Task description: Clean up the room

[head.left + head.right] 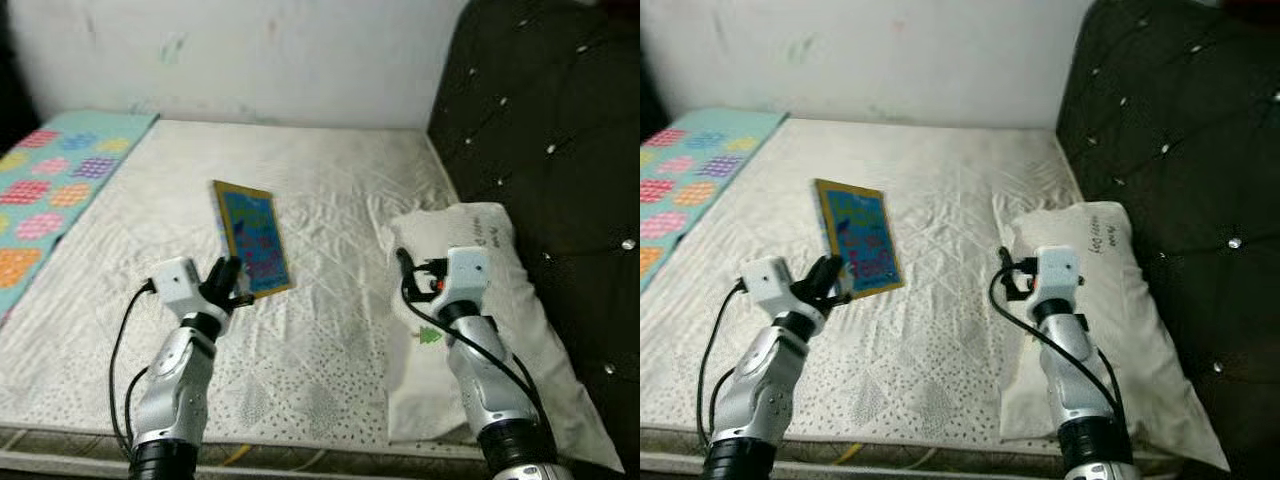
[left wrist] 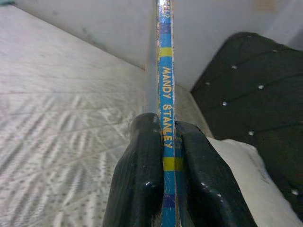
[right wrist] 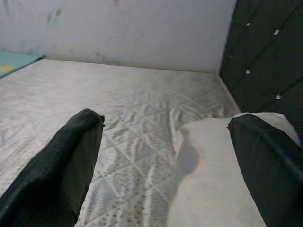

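Blue book [image 1: 252, 238] pinched by its spine in the left gripper [image 2: 163, 156], tilted up over the mattress [image 1: 330, 180], still to be put away; right gripper [image 3: 165, 156] spread wide, holding nothing, above the pillow [image 1: 500, 300], likewise left unsorted.

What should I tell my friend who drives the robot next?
Left hand: shut on the picture book, pinching its spine near a corner, book lifted off the mattress.
Right hand: open, holding nothing, above the white pillow's edge.
Done: book picked up.
Left: put the book away; probably straighten the pillow by the dark headboard.
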Robot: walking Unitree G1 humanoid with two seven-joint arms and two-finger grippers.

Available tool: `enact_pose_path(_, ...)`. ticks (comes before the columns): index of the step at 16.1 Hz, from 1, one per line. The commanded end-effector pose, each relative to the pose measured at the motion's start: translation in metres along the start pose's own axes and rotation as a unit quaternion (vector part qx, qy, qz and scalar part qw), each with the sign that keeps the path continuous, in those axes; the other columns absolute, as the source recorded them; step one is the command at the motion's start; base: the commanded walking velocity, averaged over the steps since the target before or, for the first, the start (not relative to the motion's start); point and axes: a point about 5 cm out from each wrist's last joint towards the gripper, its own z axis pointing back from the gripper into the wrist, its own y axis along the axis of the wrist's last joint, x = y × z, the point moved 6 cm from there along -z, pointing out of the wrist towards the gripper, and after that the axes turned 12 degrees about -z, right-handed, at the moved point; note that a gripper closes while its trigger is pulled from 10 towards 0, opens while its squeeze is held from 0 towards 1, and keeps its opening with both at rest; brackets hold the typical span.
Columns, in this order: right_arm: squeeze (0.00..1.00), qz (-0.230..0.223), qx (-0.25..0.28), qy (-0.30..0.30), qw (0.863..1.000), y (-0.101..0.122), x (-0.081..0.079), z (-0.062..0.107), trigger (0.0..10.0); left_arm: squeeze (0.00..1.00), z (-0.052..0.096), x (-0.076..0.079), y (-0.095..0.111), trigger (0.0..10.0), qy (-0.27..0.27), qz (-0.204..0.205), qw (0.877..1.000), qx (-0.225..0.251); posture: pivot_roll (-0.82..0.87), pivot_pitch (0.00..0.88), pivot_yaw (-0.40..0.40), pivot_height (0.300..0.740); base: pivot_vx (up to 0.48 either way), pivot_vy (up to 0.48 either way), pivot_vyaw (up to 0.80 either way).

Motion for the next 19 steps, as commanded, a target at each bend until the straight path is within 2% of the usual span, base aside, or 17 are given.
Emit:
enact_pose_path(1,0.00,-0.003,0.005,0.008,1.000,0.0036,-0.0074,-0.0032,10.0,0.00,-0.0030,-0.0035,0.0159,10.0,0.001,-0.006,1.000,0.024,-0.09,0.000,-0.002,0.740,0.000,0.480,0.00)
enact_pose_path(7,0.00,-0.004,0.003,0.008,1.000,0.0029,-0.0070,-0.0036,10.0,0.00,-0.0034,-0.0032,0.0159,10.0,0.001,-0.007,1.000,0.024,-0.10,0.000,-0.003,0.740,0.000,0.059,0.00)
enact_pose_path(12,0.00,-0.005,0.003,0.008,1.000,0.0023,-0.0073,-0.0031,10.0,0.00,-0.0035,-0.0036,0.0160,10.0,0.002,-0.006,1.000,0.024,-0.10,0.000,-0.002,0.740,0.000,0.000,-0.75)
enact_pose_path(19,0.00,-0.001,0.004,0.005,1.000,0.0025,-0.0058,-0.0024,10.0,0.00,-0.0028,-0.0001,0.0214,10.0,-0.011,0.001,0.999,0.040,-0.10,0.000,-0.003,0.740,0.000,0.000,0.00)
